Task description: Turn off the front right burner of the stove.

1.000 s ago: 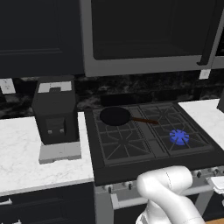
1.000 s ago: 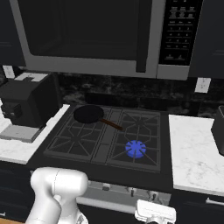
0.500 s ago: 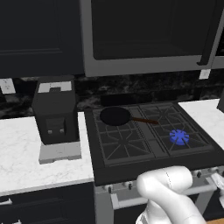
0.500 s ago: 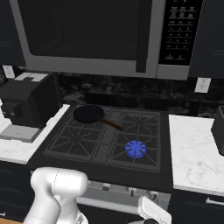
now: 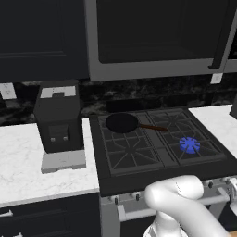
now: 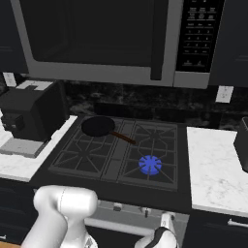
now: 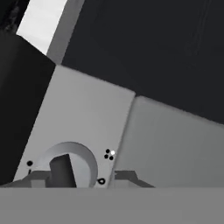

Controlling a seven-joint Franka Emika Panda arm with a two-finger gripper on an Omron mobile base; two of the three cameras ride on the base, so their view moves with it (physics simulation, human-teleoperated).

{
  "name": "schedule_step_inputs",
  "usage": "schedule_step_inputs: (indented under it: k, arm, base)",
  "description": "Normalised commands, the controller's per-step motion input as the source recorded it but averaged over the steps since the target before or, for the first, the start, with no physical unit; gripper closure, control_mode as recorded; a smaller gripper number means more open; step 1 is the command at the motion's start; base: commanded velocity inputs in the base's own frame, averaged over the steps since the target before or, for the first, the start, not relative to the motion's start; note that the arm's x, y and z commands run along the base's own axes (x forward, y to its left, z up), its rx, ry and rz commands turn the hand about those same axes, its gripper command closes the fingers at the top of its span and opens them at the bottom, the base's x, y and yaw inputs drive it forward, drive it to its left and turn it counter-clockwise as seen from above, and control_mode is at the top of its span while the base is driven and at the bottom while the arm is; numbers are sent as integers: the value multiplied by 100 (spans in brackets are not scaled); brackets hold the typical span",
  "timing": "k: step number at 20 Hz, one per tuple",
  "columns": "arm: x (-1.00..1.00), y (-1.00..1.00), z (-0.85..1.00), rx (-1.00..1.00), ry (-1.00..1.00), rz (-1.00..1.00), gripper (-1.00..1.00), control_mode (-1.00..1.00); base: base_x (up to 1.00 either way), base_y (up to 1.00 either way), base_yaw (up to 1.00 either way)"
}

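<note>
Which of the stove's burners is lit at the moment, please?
The front right burner: it alone shows a blue flame disc at its centre. The other burners of the stove are dark, and the frying pan sits on the back left one.

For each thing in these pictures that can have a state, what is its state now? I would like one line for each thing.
front right burner: lit, blue flame showing.
other burners: no flame visible.
frying pan: sits on the rear left grate, looks empty.
microwave: door closed.
knob: close before the hand camera, not gripped.
</note>
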Motion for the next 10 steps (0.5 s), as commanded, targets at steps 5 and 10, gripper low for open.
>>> schedule_step_inputs:
  k: [5, 10]
  arm:
    - [37, -24, 36, 70, 20, -6, 100, -100]
    - [49, -14, 33, 70, 16, -9, 100, -100]
  base:
    - [0, 0, 0]
    - [0, 0, 0]
